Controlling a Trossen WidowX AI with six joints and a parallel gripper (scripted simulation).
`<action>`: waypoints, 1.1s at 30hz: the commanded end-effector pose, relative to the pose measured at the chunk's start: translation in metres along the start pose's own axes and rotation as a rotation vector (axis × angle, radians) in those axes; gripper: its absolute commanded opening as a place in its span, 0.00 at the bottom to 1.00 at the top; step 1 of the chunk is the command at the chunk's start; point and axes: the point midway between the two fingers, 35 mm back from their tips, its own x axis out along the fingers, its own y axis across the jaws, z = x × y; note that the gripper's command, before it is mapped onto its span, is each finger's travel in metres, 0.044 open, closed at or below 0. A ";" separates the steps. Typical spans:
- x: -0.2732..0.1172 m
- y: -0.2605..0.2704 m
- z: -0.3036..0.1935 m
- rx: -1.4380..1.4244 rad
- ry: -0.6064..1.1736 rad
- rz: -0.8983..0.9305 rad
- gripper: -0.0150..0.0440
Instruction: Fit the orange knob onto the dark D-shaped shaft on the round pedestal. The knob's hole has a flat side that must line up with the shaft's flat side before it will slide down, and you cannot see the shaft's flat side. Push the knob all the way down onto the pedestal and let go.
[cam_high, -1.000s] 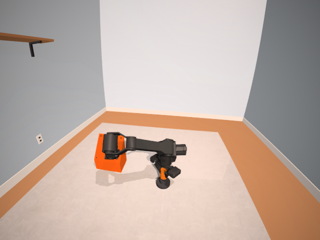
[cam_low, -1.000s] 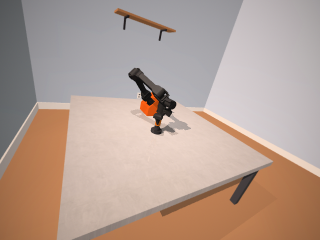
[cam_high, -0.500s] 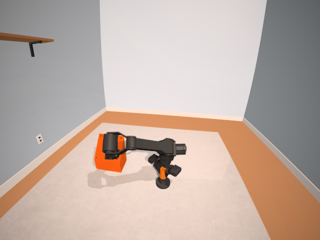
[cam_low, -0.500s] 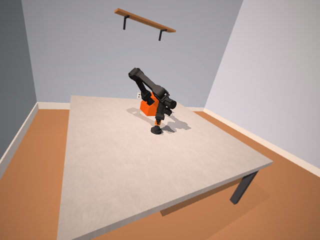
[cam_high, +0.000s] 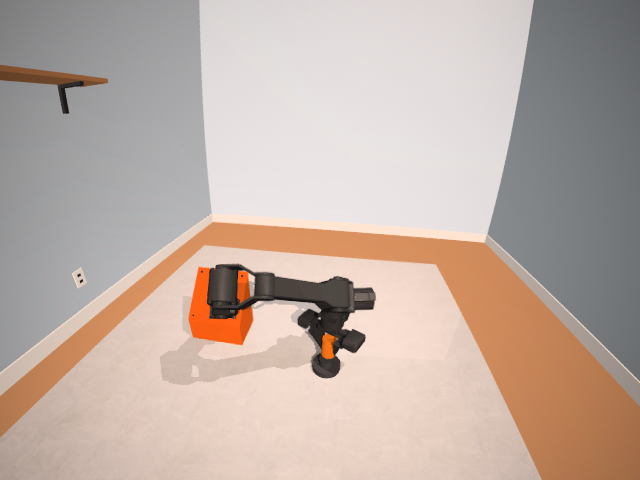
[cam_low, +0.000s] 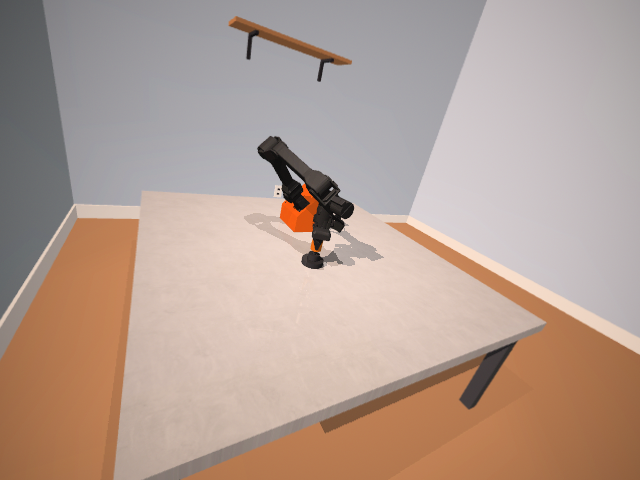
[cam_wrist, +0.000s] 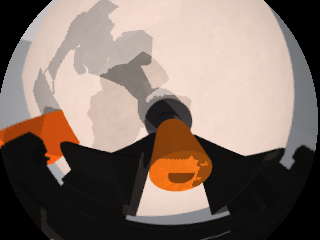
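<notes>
The tall orange cylindrical knob (cam_high: 328, 347) (cam_low: 313, 248) (cam_wrist: 180, 150) is clamped between the black fingers of the parallel-jaw hand (cam_high: 331, 342) (cam_low: 316, 243) (cam_wrist: 174, 138). It stands roughly upright over the round black pedestal (cam_high: 326, 367) (cam_low: 312, 260) (cam_wrist: 168, 113), its lower end at or just above the raised middle; whether the two touch cannot be told. A D-shaped recess shows in the knob's near end in the wrist view. The shaft's flat side is hidden.

The step in hand is judged to be the alignment of knob and shaft. It is best done with the knob's axis kept over the shaft, under light downward pressure, while the wrist turns slowly about that axis. A sudden drop would indicate that the flats agree; only then is a firm, straight push to the pedestal called for, followed by release. Heavy pressure before alignment could tilt the knob or make it slip in the fingers.

The worktop (cam_high: 392, 423) (cam_low: 310, 351) (cam_wrist: 235, 75) is a pale, faintly mottled slab, carried on a dark leg (cam_low: 488, 374) and crossed by the arm's shadows. An orange block-shaped housing (cam_high: 219, 330) (cam_low: 295, 219) (cam_wrist: 57, 131) stands near the arm's base end. Around lie an orange-brown floor (cam_high: 558, 372) (cam_low: 568, 413), grey-blue and whitish walls, pale skirting, a wooden shelf (cam_high: 31, 74) (cam_low: 289, 41) on black brackets, and a wall socket (cam_high: 79, 277) (cam_low: 277, 191).
</notes>
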 end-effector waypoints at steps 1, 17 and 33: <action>-0.002 -0.005 0.000 0.002 -0.007 -0.006 0.25; 0.000 -0.003 0.000 0.002 -0.007 -0.006 0.25; 0.000 0.005 -0.001 0.001 -0.007 -0.006 0.25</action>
